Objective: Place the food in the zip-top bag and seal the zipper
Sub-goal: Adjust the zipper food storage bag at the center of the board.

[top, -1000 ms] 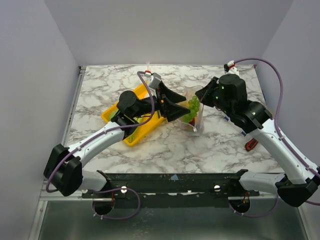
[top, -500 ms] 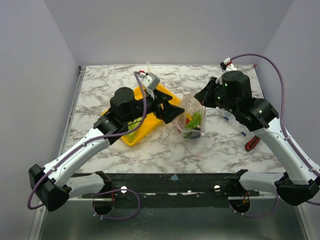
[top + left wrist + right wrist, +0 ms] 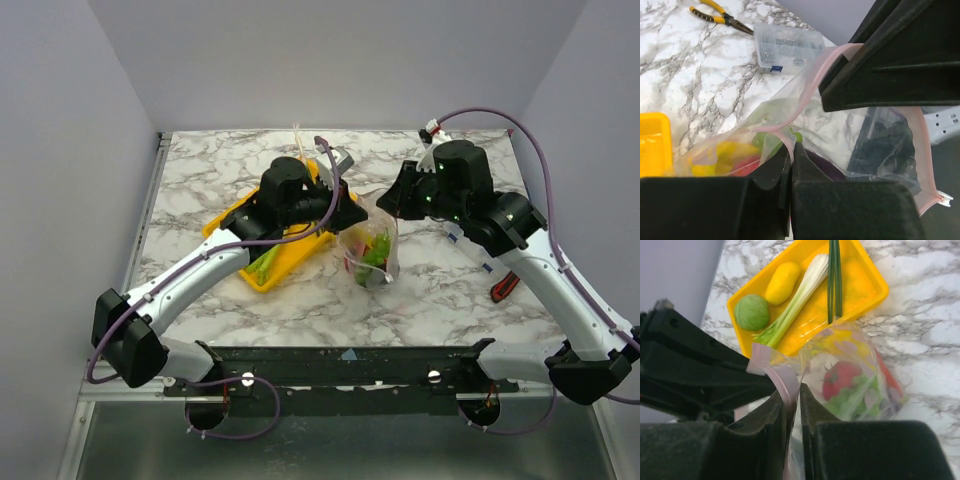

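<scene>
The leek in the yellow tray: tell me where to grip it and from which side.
Probably the pale stalk of the leek, mid-length, from above, jaws across its narrow width. It lies flat in the tray; the cabbage crowds its leafy end.

Bright, even, diffuse light; soft shadows on the surface (image 3: 200,185) beneath both arms. Wrist views: left pincer (image 3: 791,152) and right pincer (image 3: 793,392) dark, blurred; zip-top bag (image 3: 735,132) ahead of them faintly glossy.
</scene>
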`<state>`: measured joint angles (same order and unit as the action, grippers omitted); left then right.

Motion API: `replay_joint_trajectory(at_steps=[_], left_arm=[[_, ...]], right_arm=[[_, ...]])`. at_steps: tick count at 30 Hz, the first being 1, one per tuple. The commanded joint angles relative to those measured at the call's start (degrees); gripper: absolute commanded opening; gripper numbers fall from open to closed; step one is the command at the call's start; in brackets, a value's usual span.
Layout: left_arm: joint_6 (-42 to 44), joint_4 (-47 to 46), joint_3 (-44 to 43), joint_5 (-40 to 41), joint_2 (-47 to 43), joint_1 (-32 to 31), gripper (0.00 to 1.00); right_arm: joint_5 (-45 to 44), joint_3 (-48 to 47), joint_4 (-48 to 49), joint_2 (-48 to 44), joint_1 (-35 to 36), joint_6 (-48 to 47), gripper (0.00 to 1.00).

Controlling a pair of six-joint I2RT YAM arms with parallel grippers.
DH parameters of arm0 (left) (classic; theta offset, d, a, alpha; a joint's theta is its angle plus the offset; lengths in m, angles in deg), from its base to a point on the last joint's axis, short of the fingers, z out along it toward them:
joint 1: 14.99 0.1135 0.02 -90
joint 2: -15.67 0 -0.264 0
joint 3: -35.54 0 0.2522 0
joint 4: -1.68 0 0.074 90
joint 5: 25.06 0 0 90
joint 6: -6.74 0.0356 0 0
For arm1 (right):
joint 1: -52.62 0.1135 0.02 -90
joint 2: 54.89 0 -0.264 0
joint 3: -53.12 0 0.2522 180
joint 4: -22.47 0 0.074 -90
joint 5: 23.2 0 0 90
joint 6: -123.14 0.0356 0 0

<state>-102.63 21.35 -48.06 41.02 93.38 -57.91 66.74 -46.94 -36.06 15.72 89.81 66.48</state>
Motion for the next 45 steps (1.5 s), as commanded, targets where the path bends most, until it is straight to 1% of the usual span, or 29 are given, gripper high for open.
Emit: replay_joint_trajectory(at_steps=[1,2,3,4,5,6,7,9,10,11,12,14,17,19,20,22,23,24,25,26,27,30,32,35,41,44,45], left_arm=[[5.1,-4.1,-2.2,-24.0,0.4,7.0,0.0],[5.2,-4.1,-3.4,-29.6,1.2,9.1,0.0],[4.5,-4.4,-4.5,-34.1,2.2,10.6,0.0],[3.8,-5.6,-5.5,-40.2,3.0,12.1,0.0],[3.2,-5.6,-6.6,-44.1,4.0,13.0,0.0],[3.7,-5.0,-8.6,-48.2,5.1,13.8,0.0],[5.2,-1.5,-11.1,-51.8,6.9,14.2,0.0],[8.7,5.1,-16.3,-55.8,10.0,14.4,0.0],[9.6,6.5,-17.4,-56.7,10.9,14.4,0.0],[9.6,7.1,-18.1,-57.4,11.8,14.4,0.0],[9.4,7.5,-18.5,-57.4,12.4,14.4,0.0],[8.1,6.9,-18.9,-57.0,13.3,14.4,0.0],[4.4,3.5,-19.5,-57.5,14.3,14.3,0.0],[3.3,3.5,-21.0,-57.8,15.2,14.3,0.0],[3.3,4.0,-21.7,-57.7,15.8,14.3,0.0],[3.0,4.7,-22.9,-57.4,16.9,14.3,0.0],[2.3,4.6,-23.3,-57.2,17.2,14.3,0.0],[2.0,4.5,-23.5,-57.1,17.7,14.3,0.0],[1.6,4.6,-23.5,-56.8,17.9,14.3,0.0],[1.5,4.8,-23.5,-56.6,18.1,14.3,0.0],[1.5,4.9,-23.4,-56.2,18.3,14.2,0.0],[0.8,5.1,-24.0,-55.6,19.3,14.3,0.0],[0.2,5.4,-24.6,-55.5,20.0,14.2,0.0],[0.7,6.2,-24.9,-55.6,20.1,14.1,0.0],[5.4,12.0,-25.6,-55.0,19.8,13.7,0.0],[7.4,15.0,-26.5,-54.3,20.0,13.4,0.0],[7.4,15.3,-26.7,-54.3,20.1,13.3,0.0]], right_arm=[[0.8,-1.6,-0.6,-2.2,0.3,-15.7,0.23],[0.6,-2.1,-0.6,-2.2,0.3,-18.2,0.24],[2.1,-2.5,-0.3,-2.5,0.3,-19.8,0.31],[5.1,-2.1,1.2,-3.2,0.2,-21.9,0.42],[10.2,-1.3,3.9,-4.4,0.3,-24.1,0.56],[14.0,-0.1,6.1,-5.7,0.2,-26.1,0.66],[17.8,1.0,8.3,-6.9,0.3,-28.8,0.73],[19.9,2.9,11.0,-8.9,0.3,-32.7,0.75],[19.6,3.3,11.8,-9.6,0.3,-35.6,0.76],[20.1,3.4,12.5,-10.2,0.3,-37.5,0.77],[21.7,3.4,12.4,-10.7,0.3,-39.6,0.8],[27.2,2.2,10.3,-10.5,0.3,-44.0,0.84],[31.0,-1.5,4.5,-8.5,0.3,-50.4,0.84],[34.6,0.1,2.2,-9.2,0.3,-59.3,0.84],[35.1,0.8,2.6,-9.7,0.4,-62.9,0.85],[36.7,1.1,4.0,-9.7,0.6,-66.4,0.86],[38.7,0.2,1.8,-8.7,1.2,-69.8,0.84],[41.7,-1.1,-0.9,-7.7,2.1,-75.4,0.82],[41.7,-1.7,-2.6,-6.9,3.8,-77.8,0.8],[39.7,-2.2,-2.2,-6.0,5.7,-78.0,0.8],[36.0,-2.8,-2.8,-5.1,9.1,-79.2,0.8],[22.5,-6.5,-7.4,0.3,20.9,-81.8,0.8],[16.7,-8.6,-9.9,3.8,25.4,-83.1,0.79],[13.2,-8.2,-10.0,6.1,27.0,-85.1,0.78],[4.8,-6.2,-9.0,9.2,27.2,-91.3,0.7],[2.7,-6.4,-9.1,10.6,27.3,-93.3,0.69],[1.9,-6.4,-9.3,11.0,27.3,-93.5,0.67]])
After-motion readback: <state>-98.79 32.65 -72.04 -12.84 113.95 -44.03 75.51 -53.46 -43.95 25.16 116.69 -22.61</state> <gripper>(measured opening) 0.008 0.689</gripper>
